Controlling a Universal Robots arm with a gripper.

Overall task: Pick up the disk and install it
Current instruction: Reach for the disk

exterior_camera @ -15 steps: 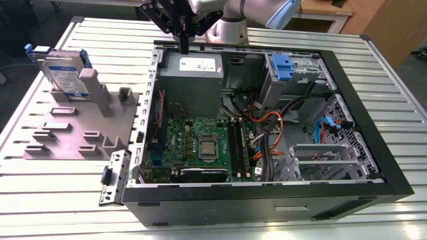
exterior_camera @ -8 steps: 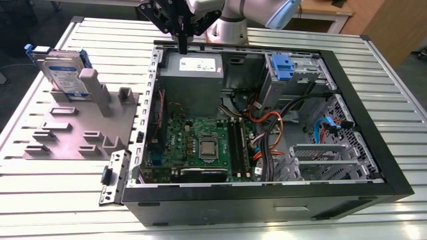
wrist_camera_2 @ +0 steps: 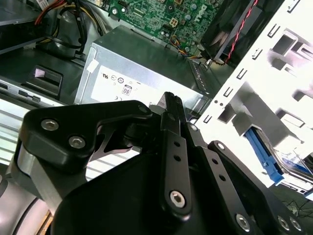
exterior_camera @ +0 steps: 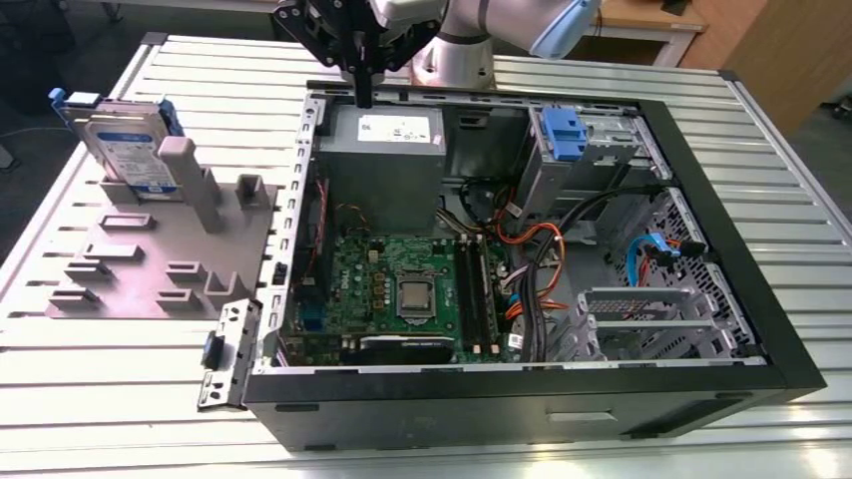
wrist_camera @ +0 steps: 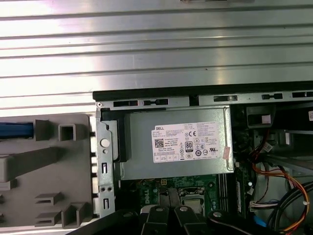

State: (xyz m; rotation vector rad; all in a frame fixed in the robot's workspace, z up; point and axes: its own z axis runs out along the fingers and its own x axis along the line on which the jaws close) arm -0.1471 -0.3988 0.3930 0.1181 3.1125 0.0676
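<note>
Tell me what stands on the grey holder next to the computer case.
The disk stands upright on the grey holder, with its label facing out. Its lower edge is hidden behind the holder's raised posts, so how it is seated cannot be seen.

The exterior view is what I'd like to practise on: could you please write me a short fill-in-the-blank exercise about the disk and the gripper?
1. The disk stands ____ in the grey rack.
2. It is on the exterior view's ____ of the computer case.
3. The gripper hangs above the power supply and holds ____.
Missing words: upright; left; nothing.
</note>
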